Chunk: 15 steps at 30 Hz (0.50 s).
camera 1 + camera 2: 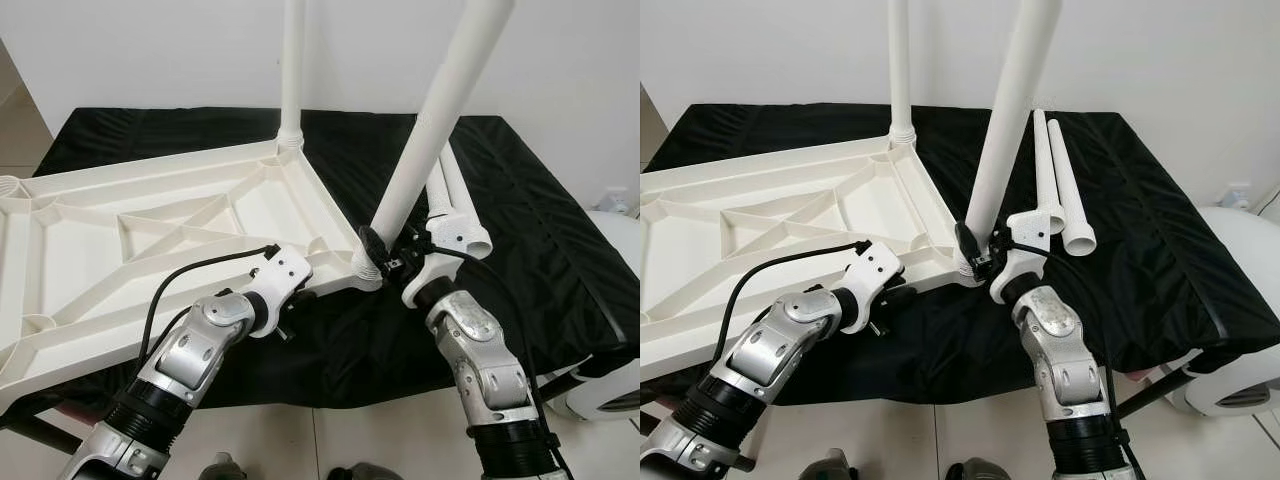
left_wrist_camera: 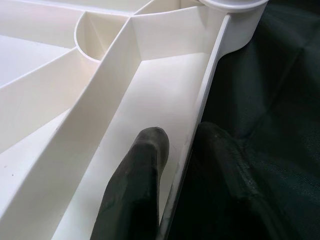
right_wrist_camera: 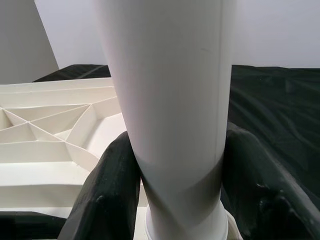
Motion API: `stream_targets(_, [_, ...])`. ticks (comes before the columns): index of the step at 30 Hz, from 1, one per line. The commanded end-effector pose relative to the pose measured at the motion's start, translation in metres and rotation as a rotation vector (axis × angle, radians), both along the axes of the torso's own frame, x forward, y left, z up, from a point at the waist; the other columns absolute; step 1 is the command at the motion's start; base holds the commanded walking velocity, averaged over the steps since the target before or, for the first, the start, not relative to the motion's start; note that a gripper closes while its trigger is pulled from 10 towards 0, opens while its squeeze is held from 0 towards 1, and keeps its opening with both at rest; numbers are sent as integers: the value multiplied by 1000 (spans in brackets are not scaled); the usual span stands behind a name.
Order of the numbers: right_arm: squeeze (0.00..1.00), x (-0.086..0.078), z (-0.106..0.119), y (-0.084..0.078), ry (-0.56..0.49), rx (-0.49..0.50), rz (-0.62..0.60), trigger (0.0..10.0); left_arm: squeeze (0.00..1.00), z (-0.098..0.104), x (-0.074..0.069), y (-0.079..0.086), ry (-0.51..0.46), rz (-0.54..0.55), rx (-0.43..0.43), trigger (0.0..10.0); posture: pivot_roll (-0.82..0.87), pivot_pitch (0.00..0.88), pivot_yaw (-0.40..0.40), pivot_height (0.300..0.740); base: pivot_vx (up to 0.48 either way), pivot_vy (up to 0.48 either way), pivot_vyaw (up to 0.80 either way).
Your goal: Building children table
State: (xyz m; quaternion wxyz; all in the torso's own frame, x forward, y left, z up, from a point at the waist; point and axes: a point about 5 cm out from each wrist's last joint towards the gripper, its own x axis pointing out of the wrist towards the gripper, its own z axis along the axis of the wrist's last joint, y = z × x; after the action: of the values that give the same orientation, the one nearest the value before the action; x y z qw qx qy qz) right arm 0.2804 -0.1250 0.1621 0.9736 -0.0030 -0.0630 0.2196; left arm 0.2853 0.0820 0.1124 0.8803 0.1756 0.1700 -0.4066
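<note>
Tabletop bears two upright legs; two spare legs lie beside.

Tabletop, underside up: white moulded plastic, smooth, ribbed, slight sheen. Legs, incl. gripped leg and spare legs: same white plastic, smooth, semi-gloss. Cloth beneath: black fabric, matt w/ faint sheen, creased. Arms: brushed silver metal, white plastic wrist housings. Fingers: black, matt, rubbery-looking. Floor: pale glossy tiles.
</note>
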Motion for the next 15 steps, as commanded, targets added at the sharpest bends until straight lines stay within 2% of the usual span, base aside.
stream_targets(1, [0, -2, -6, -1, 25, -10, 6, 10000, 0, 1, 4, 4, -15, 9, 35, 10000, 21, 0, -38, 740, 0, 0, 0])
stream_targets(15, [0, 2, -14, -12, 18, -58, -53, 10000, 0, 2, 3, 5, -18, 11, 31, 10000, 26, 3, -40, 740, 0, 0, 0])
